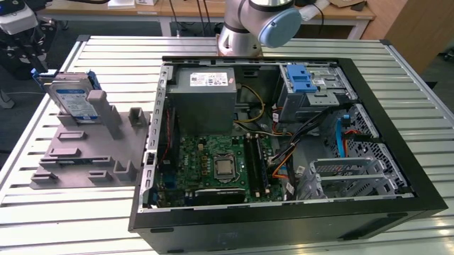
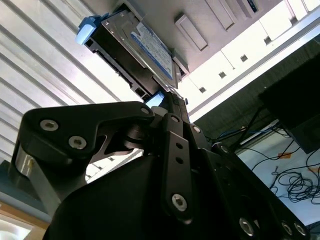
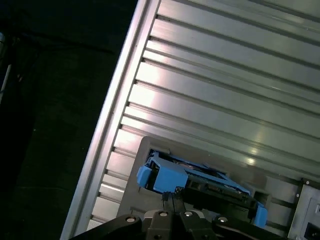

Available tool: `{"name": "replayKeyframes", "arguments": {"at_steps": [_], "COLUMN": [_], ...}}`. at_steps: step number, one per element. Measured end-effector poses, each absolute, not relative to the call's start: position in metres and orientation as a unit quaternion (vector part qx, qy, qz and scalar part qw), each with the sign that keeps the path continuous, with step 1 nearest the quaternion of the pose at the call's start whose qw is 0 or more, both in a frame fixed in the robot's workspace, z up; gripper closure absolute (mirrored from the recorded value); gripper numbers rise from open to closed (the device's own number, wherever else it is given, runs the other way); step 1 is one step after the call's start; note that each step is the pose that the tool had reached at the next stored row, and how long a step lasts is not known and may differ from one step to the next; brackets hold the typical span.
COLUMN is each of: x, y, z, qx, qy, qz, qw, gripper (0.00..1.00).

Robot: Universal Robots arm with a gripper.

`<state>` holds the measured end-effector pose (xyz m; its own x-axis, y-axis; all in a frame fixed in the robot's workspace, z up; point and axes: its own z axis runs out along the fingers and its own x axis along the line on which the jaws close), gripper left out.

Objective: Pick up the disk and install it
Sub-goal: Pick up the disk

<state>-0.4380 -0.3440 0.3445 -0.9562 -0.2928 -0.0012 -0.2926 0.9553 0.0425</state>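
Disk (image 1: 74, 101) stands upright in the grey holder (image 1: 92, 149) on the table (image 1: 284, 236), upper left of the exterior view; its lower edge is hidden in the slot. Arm (image 1: 248, 24) is cut off at the top edge. In both wrist views the claw (image 3: 170, 196) (image 2: 167, 100) is clenched, empty, with its tips pointing at the disk's blue carrier; whether they touch it is unclear.

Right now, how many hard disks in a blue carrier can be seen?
1: the disk stands on edge in the grey fixture at the exterior view's left, outside the computer case; more may be hidden inside it.
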Motion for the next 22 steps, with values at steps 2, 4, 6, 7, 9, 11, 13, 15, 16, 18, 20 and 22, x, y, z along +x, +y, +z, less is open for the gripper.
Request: {"name": "replayKeyframes", "arguments": {"at_steps": [2, 4, 6, 7, 9, 11, 13, 15, 16, 18, 20, 22], "x": [-0.4380, -0.4380, -0.4380, -0.4380, -0.4380, -0.4380, -0.4380, -0.4380, -0.4380, -0.4380, -0.4380, -0.4380], "y": [-0.3440, -0.3440, -0.3440, -0.3440, -0.3440, -0.3440, -0.3440, -0.3440, -0.3440, -0.3440, -0.3440, -0.3440], "z": [0.3444, 0.3445, 0.3444, 0.3445, 0.3445, 0.3444, 0.3445, 0.3445, 0.3445, 0.3445, 0.3445, 0.3444], "qx": [0.160, 0.170, 0.177, 0.181, 0.188, 0.194, 0.198, 0.199, 0.199, 0.199, 0.199, 0.199], "qy": [-0.987, -0.985, -0.984, -0.983, -0.982, -0.981, -0.980, -0.980, -0.980, -0.980, -0.980, -0.980], "qz": [-0.021, -0.021, -0.021, -0.021, -0.021, -0.021, -0.021, -0.021, -0.021, -0.021, -0.021, -0.021], "qw": [0.003, 0.003, 0.003, 0.003, 0.003, 0.004, 0.004, 0.004, 0.004, 0.004, 0.004, 0.004], "gripper": [0.89, 0.89, 0.89, 0.89, 0.89, 0.89, 0.89, 0.89, 0.89, 0.89, 0.89, 0.89]}}
